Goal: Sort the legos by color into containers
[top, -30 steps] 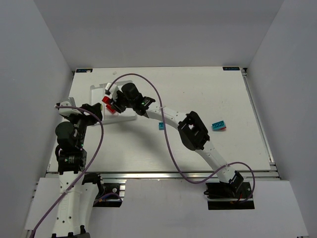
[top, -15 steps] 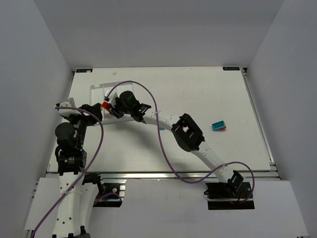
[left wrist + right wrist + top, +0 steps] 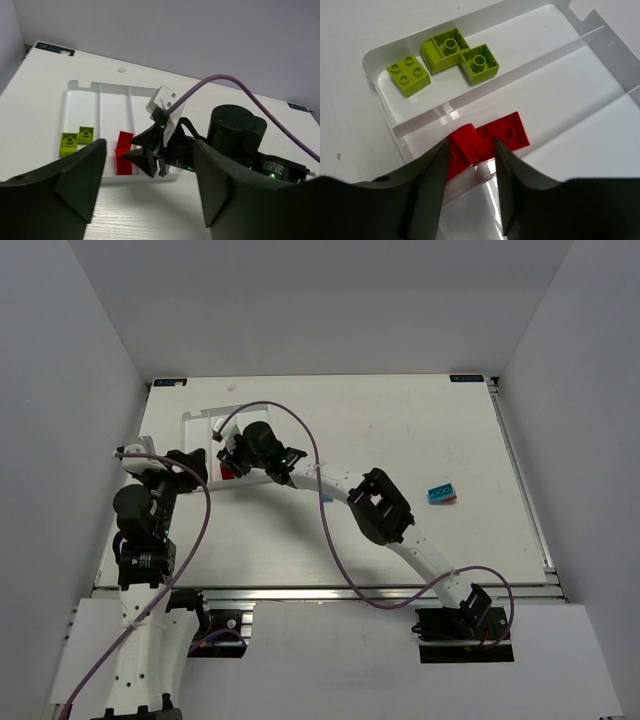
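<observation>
Legos [image 3: 490, 137] — red, in the middle compartment of the tray [image 3: 570, 85] — are barely seen overhead, plainly at the wrist; right gripper [image 3: 470, 150], stretched far-left, is held parted above them, seemingly empty; left gripper [image 3: 149, 150] is spread.

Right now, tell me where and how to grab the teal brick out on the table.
Take the teal brick across its two long sides, coming straight down from above. It lies against a red brick, slightly angled, so turn the wrist to match.
</observation>
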Available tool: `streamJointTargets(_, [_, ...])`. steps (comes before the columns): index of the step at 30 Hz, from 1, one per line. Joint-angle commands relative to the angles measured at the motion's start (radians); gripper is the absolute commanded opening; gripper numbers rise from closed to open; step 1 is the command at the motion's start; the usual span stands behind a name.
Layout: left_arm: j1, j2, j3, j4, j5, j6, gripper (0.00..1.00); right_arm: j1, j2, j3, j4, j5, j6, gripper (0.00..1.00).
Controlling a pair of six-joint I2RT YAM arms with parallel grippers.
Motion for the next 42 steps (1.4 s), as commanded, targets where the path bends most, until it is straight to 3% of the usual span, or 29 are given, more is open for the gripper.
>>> streamJointTargets(1, [0.002, 0.014, -0.011, 0.047, 0.09, 0.007, 0.8, -0.022, -0.114, -0.015, 0.015, 0.031, 0.031, 0.45])
streamJointTargets(2, [0.002, 0.023, -0.017, 0.056, 0.12, 0.006, 0.75, -0.035, -0.149, -0.018, 0.003, 0.035, 0.042, 0.31])
streamJointTargets(4, [0.002, 0.045, -0.02, 0.09, 0.2, 0.003, 0.57, -0.075, -0.204, -0.078, -0.02, 0.046, 0.082, 0.16])
streamJointTargets(5, [0.002, 0.086, -0.02, 0.101, 0.282, -0.002, 0.34, -0.086, -0.27, -0.107, -0.026, 0.049, 0.097, 0.02])
streamJointTargets(8, [0.002, 0.19, -0.015, 0.186, 0.466, -0.026, 0.03, -0.162, -0.409, -0.219, -0.12, 0.026, 0.151, 0.0])
streamJointTargets(9, [0.002, 0.222, -0.017, 0.208, 0.522, -0.04, 0.02, -0.178, -0.445, -0.251, -0.164, -0.001, 0.172, 0.0])
streamJointTargets(10, [-0.007, 0.259, -0.02, 0.231, 0.567, -0.077, 0.02, -0.222, -0.518, -0.323, -0.236, -0.085, 0.188, 0.0])
streamJointTargets(12, [-0.007, 0.388, -0.015, 0.289, 0.697, -0.142, 0.15, -0.314, -0.588, -0.403, -0.307, -0.258, 0.209, 0.0])
streamJointTargets(14, [-0.037, 0.479, 0.026, 0.264, 0.725, -0.163, 0.33, -0.417, -0.681, -0.528, -0.4, -0.361, 0.244, 0.36])
streamJointTargets(15, [-0.075, 0.555, 0.046, 0.235, 0.719, -0.154, 0.47, -0.445, -0.714, -0.572, -0.422, -0.455, 0.251, 0.49])
streamJointTargets(16, [-0.103, 0.584, 0.09, 0.174, 0.698, -0.149, 0.53, -0.475, -0.772, -0.615, -0.457, -0.495, 0.272, 0.66])
streamJointTargets(17, [-0.134, 0.612, 0.115, 0.135, 0.667, -0.144, 0.57, -0.57, -0.799, -0.696, -0.47, -0.532, 0.283, 0.7])
streamJointTargets(19, [-0.24, 0.686, 0.162, 0.065, 0.567, -0.135, 0.58, -0.633, -0.884, -0.777, -0.48, -0.607, 0.309, 0.74])
streamJointTargets(22, [-0.393, 0.784, 0.258, -0.054, 0.391, -0.149, 0.64, -0.776, -1.002, -0.914, -0.491, -0.595, 0.3, 0.76])
streamJointTargets(25, [-0.515, 0.883, 0.343, -0.151, 0.183, -0.184, 0.69, -0.844, -1.121, -1.026, -0.476, -0.531, 0.295, 0.76])
streamJointTargets(28, [-0.605, 1.003, 0.442, -0.272, -0.026, -0.241, 0.71, -0.909, -1.226, -1.072, -0.457, -0.417, 0.32, 0.85])
streamJointTargets(30, [-0.646, 1.072, 0.533, -0.325, -0.127, -0.276, 0.72, -0.937, -1.263, -1.087, -0.454, -0.379, 0.321, 0.86])
streamJointTargets(34, [-0.737, 1.262, 0.718, -0.494, -0.357, -0.333, 0.73, -1.058, -1.3, -1.112, -0.456, -0.469, 0.335, 0.7])
streamJointTargets(39, [-0.823, 1.476, 0.937, -0.615, -0.471, -0.388, 0.74, -1.128, -1.301, -1.12, -0.468, -0.566, 0.335, 0.66])
streamJointTargets(42, [-0.846, 1.533, 0.976, -0.625, -0.485, -0.399, 0.75, -1.154, -1.315, -1.126, -0.47, -0.587, 0.327, 0.66])
